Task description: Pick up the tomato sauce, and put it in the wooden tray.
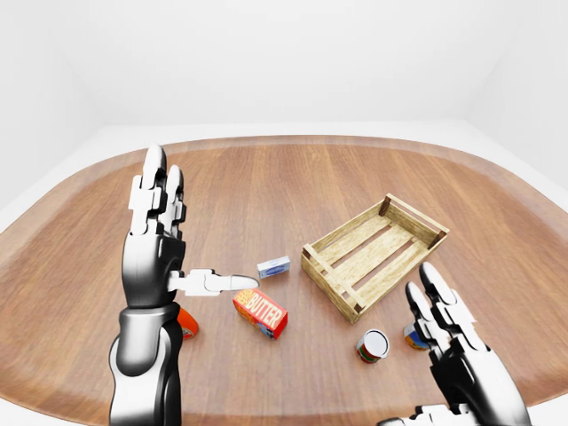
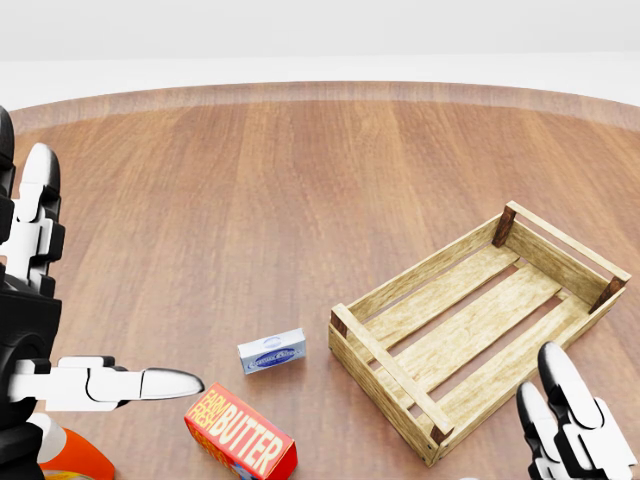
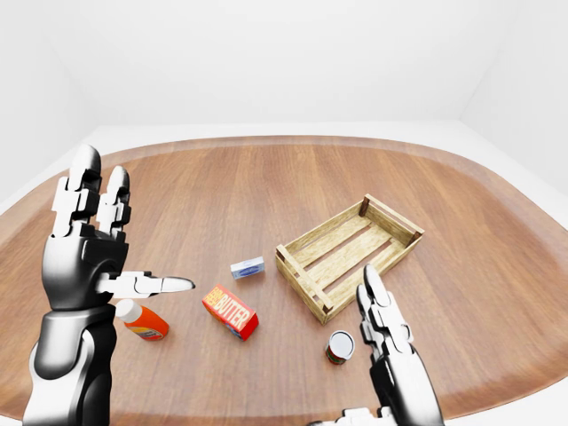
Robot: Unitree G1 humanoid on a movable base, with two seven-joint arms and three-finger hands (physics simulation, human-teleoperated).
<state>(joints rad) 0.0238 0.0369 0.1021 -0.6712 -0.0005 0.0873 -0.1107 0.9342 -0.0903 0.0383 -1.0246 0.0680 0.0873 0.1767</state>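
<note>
A small can with a red label and silver lid [image 1: 373, 345], seemingly the tomato sauce, stands on the wooden table just below the wooden tray [image 1: 328, 280] in the left-eye view. The tray lies empty and slanted at the right of middle. My right hand [image 1: 439, 306] is open, fingers up, just right of the can and apart from it. My left hand [image 1: 186, 240] is open and raised at the left, fingers upright, thumb pointing right, holding nothing.
A red butter box [image 1: 260, 312] and a small blue-white box [image 1: 273, 266] lie left of the tray. An orange bottle with a white cap [image 3: 142, 321] lies by my left arm. A second can [image 1: 412, 338] is partly hidden behind my right fingers.
</note>
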